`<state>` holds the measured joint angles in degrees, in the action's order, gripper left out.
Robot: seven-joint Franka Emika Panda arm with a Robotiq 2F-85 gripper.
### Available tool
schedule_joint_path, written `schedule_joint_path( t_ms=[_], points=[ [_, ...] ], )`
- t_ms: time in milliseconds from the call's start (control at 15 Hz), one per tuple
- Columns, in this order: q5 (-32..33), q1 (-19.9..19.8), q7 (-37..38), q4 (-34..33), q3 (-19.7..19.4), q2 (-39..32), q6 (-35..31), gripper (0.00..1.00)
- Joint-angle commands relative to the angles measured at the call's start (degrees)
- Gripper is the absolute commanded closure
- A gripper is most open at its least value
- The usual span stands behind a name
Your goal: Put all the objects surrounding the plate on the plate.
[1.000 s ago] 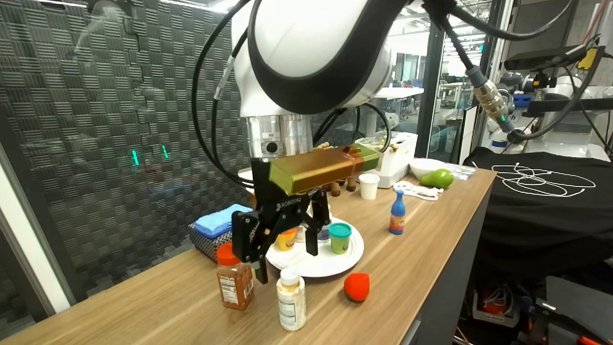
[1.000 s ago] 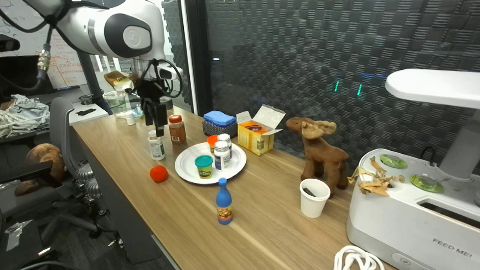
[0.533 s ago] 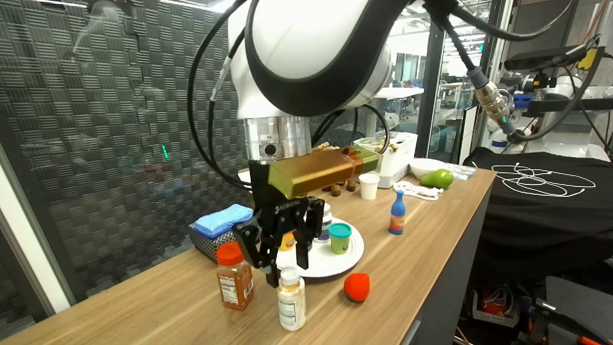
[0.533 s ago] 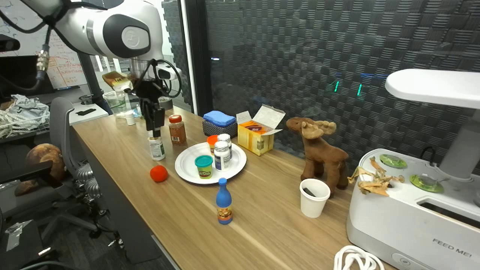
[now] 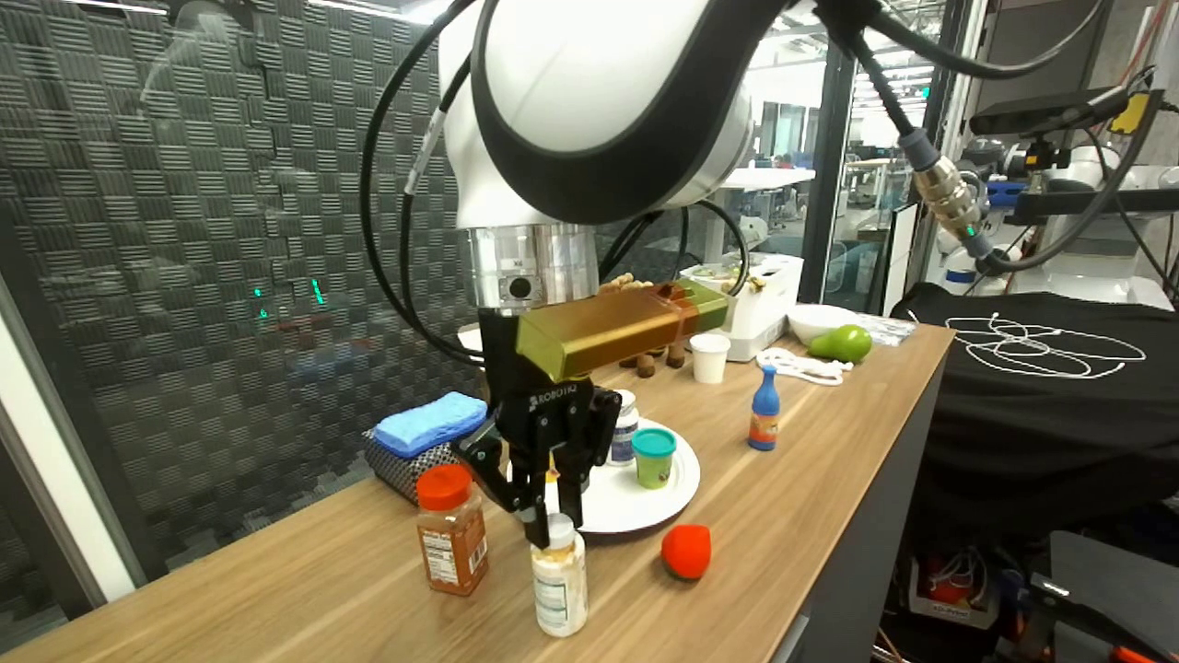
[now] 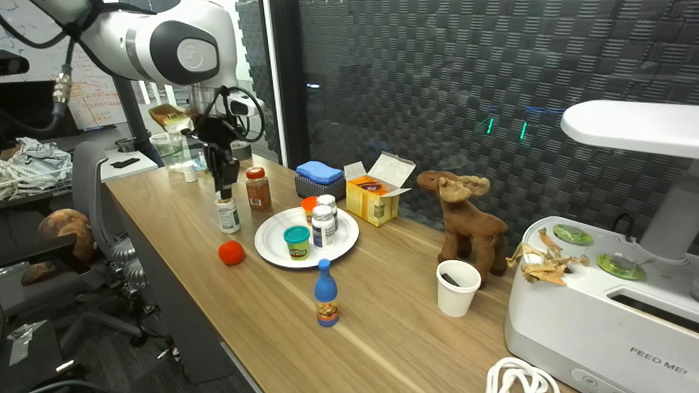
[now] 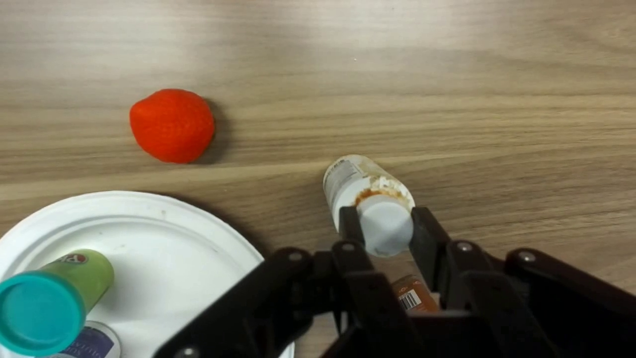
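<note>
"ROBOTIQ" marks the gripper (image 5: pixel 555 526), "FEED ME!" the white machine (image 6: pixel 606 314), "Play-Doh" the teal-lidded cup (image 6: pixel 297 244); handwriting on the whiteboard (image 6: pixel 99 97) is illegible.

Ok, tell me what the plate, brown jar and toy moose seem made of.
Plate: probably pressed paper, perhaps plastic; matte white, with molded ridges around its rim.
Brown jar: likely clear plastic, glass not ruled out; smooth, slightly shiny, seemingly see-through below the lid.
Toy moose: apparently plush fabric; soft-looking brown surface without shine.

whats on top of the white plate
The white plate holds a teal-lidded Play-Doh tub, two white pill bottles and an orange-lidded tub. The rear bottle and orange-lidded tub are partly hidden; the plate beneath all four is covered.
</note>
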<state>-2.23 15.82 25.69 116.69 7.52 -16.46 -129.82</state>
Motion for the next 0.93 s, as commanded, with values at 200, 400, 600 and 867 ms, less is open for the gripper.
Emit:
schedule_joint_path(
  t_ms=[200,400,600,867],
  points=[
    [-0.6,-1.3,-0.4,-0.3,-0.4,2.8,-1.9,0.87],
    [0.4,-2.4,1.5,-0.4,-1.7,4.1,-4.2,0.87],
    [1.4,-3.5,3.8,-1.0,-3.6,3.8,-5.8,0.87],
    [1.9,-4.5,6.1,-1.7,-5.5,2.5,-5.9,0.87]
  ],
)
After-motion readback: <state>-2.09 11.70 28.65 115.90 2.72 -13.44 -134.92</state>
